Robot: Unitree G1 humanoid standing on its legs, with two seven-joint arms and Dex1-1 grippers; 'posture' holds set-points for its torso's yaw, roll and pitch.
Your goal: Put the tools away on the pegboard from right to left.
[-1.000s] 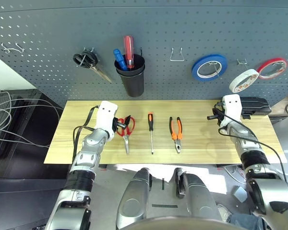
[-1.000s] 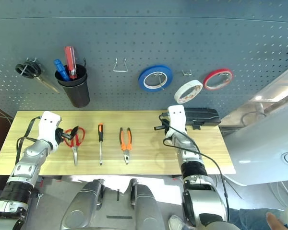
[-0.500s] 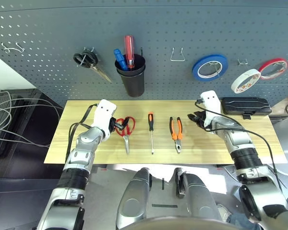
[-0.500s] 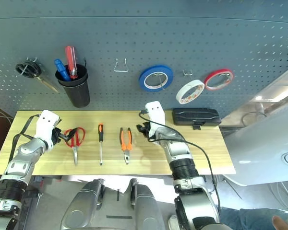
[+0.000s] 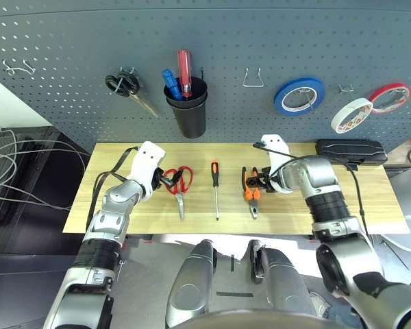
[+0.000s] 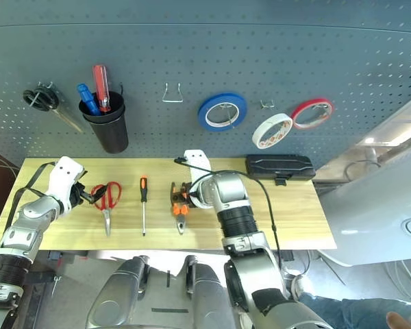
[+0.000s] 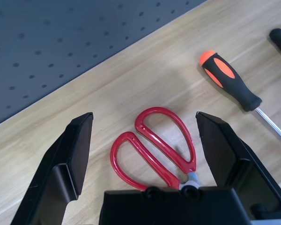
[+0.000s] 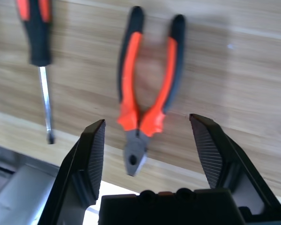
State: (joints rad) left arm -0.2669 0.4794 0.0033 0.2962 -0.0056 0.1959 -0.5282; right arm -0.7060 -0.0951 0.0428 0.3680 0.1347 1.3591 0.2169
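- The right wrist view shows the pliers' (image 8: 147,101) nose just short of the counter (image 8: 253,93) edge; the head views show the white tape roll (image 5: 350,114) hanging on the pegboard (image 5: 68,41).
- The right claw (image 8: 147,154) hangs spread wide above the pliers, holding nothing.
- The left claw (image 7: 145,150), also wide open and empty, straddles the red-handled scissors (image 7: 154,145).
- The pliers lie lengthwise front to back, handles toward the pegboard.

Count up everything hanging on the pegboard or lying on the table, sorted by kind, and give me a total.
Tape rolls: 3 (blue, white, red)
Scissors: 2 (black, red)
Screwdrivers: 3 (blue, red, orange-and-black)
Pliers: 1
Black case: 1
Total: 10
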